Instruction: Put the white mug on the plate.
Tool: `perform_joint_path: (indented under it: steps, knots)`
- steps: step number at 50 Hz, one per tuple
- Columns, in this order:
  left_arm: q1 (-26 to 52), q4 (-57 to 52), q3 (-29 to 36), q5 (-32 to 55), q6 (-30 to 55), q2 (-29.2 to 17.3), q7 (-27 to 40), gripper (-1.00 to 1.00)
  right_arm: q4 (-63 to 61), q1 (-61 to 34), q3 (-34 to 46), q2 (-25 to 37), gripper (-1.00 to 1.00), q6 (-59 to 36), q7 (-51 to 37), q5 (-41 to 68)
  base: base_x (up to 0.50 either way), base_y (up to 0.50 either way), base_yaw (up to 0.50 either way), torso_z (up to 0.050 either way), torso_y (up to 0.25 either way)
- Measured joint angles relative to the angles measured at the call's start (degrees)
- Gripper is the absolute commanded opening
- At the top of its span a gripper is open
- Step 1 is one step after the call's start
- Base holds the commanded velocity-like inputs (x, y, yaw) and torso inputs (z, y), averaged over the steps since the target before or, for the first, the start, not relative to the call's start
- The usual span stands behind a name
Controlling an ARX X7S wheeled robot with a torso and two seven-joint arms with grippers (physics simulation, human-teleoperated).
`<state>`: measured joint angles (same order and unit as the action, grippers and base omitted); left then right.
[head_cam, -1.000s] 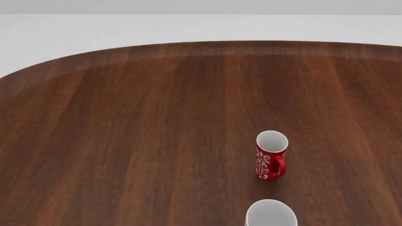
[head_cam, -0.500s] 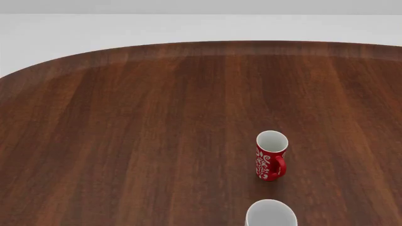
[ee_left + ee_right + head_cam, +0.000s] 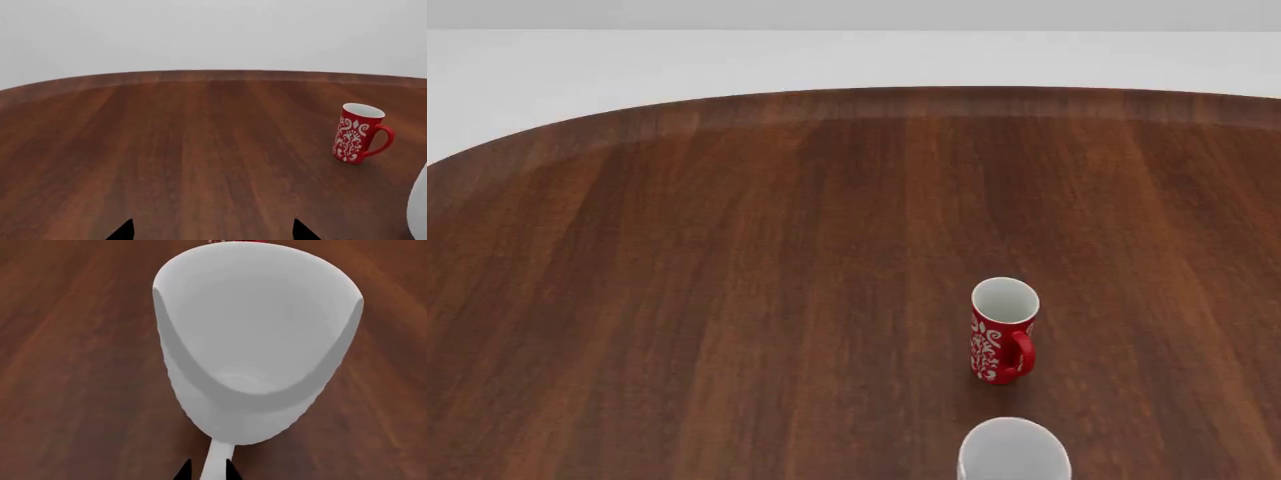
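The white mug point(image 3: 257, 340) fills the right wrist view, seen from above its open mouth. Its loop handle point(image 3: 217, 460) runs down between the dark tips of my right gripper point(image 3: 208, 471), which is shut on it. In the head view the white mug point(image 3: 1014, 452) shows only as a rim at the near edge, just in front of the red mug. A sliver of the white mug point(image 3: 420, 205) also shows in the left wrist view. My left gripper point(image 3: 213, 232) is open over bare wood, its tips far apart. The plate is out of view. Neither gripper shows in the head view.
A slim red mug point(image 3: 1002, 332) with a white swirl pattern stands upright on the dark wooden table point(image 3: 734, 260), close behind the white mug. The red mug point(image 3: 357, 134) also appears in the left wrist view. The table's rounded far edge point(image 3: 868, 95) meets a pale floor.
In the head view the white mug's rim has shifted a little to the right and slightly up. The red mug has not moved.
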<state>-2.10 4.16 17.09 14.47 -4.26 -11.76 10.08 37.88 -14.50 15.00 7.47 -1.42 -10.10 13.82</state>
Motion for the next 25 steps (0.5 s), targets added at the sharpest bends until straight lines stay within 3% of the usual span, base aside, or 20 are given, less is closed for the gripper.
perform_joint_path:
  steps: [25]
  knots:
    - [0.8,2.5,0.8,0.5,-0.5,-0.1,-0.1,1.0,-32.0,16.8,-1.8,5.5,-1.0,-7.7,-12.7,-1.7,0.0,0.0,0.0,0.0,0.0]
